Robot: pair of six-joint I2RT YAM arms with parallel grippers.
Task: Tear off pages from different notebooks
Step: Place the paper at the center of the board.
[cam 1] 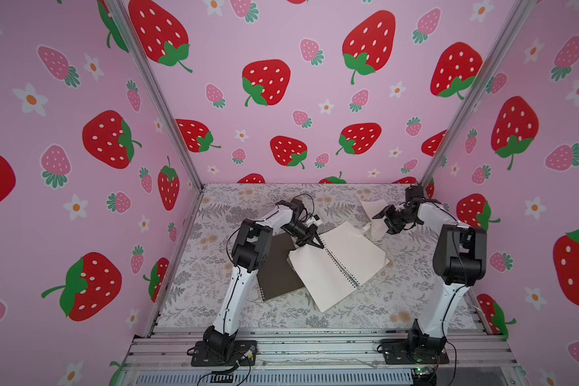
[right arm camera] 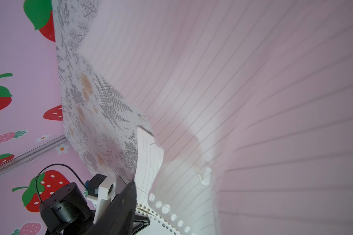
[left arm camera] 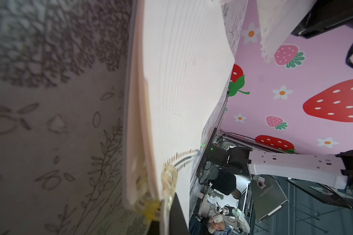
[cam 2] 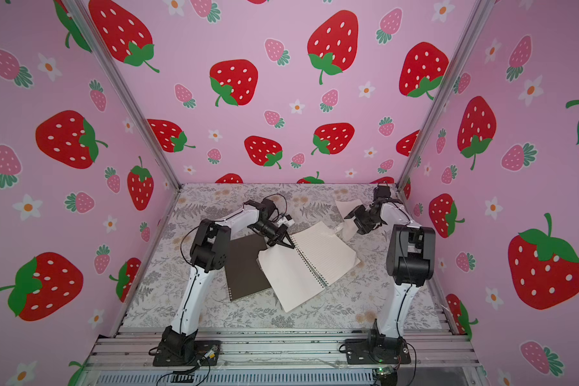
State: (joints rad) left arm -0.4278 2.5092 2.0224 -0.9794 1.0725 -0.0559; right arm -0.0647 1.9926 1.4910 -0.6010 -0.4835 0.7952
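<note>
A cream notebook point(cam 1: 318, 277) point(cam 2: 290, 279) lies open mid-table, its lined page point(cam 1: 353, 254) point(left arm camera: 183, 71) facing up to the right of the spiral point(cam 1: 340, 264). The dark notebook point(cam 1: 278, 270) point(cam 2: 244, 267) lies closed on its left, partly under it. My left gripper point(cam 1: 310, 243) point(cam 2: 281, 243) point(left arm camera: 165, 205) is shut, its tips down on the open notebook's far end by the spiral. A loose lined page point(cam 1: 375, 205) point(cam 2: 346, 204) point(right arm camera: 253, 101) with punched holes hangs against my right gripper point(cam 1: 383, 223) point(cam 2: 355, 222). That gripper's jaws stand spread; the wrist view shows only one finger point(right arm camera: 120, 207).
The floral table mat point(cam 1: 398, 294) ends at aluminium rails point(cam 1: 315, 344) in front, where both arm bases are bolted. Strawberry-print walls point(cam 1: 281, 83) close in the left, right and back sides. The right arm point(left arm camera: 293, 164) stands near the right wall.
</note>
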